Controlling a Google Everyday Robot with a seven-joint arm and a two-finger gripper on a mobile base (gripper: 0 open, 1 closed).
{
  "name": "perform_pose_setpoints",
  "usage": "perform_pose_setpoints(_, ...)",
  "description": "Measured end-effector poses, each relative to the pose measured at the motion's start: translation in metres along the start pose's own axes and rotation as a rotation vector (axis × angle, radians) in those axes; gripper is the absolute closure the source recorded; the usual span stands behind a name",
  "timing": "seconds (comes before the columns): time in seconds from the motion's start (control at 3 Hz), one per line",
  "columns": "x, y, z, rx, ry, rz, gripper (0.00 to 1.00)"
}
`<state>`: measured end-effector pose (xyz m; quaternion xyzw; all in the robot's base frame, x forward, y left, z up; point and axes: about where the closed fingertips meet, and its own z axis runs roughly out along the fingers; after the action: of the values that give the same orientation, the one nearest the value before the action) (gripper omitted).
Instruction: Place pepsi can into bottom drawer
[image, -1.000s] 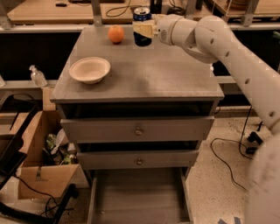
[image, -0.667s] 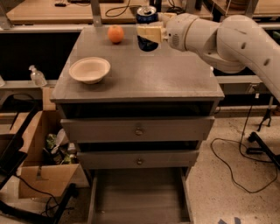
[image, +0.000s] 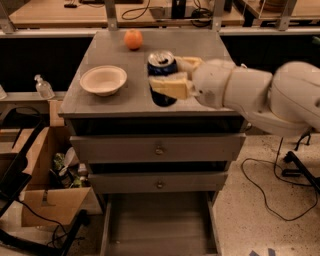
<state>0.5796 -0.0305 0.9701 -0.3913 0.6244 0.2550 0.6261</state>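
Observation:
My gripper (image: 172, 76) is shut on the pepsi can (image: 161, 65), a dark blue can with a silver top, and holds it upright in the air over the front middle of the cabinet top (image: 110, 105). One pale finger (image: 170, 86) crosses the can's front; the other shows behind it. The bottom drawer (image: 157, 225) stands pulled open below, a wide shallow grey tray with nothing in it, directly under and in front of the can.
A white bowl (image: 103, 80) sits at the cabinet top's left. An orange (image: 133, 39) lies at the back. Two upper drawers with round knobs (image: 159, 149) are shut. A cardboard box (image: 50, 195) and clutter stand on the floor at the left; cables lie at the right.
The gripper has carried the pepsi can from the back of the cabinet top forward towards the front edge, and the arm has swung nearer to the camera.

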Motion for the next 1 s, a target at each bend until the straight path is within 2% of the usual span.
perform_pose_setpoints(0.33,0.022,0.049,-0.049,-0.027,0.019,0.067,1.00)
perform_pose_setpoints(0.67,0.031,0.037,-0.081,0.038,0.032,0.087,1.00)
perform_pose_setpoints(1.0,0.031,0.037,-0.081,0.038,0.032,0.087,1.00)
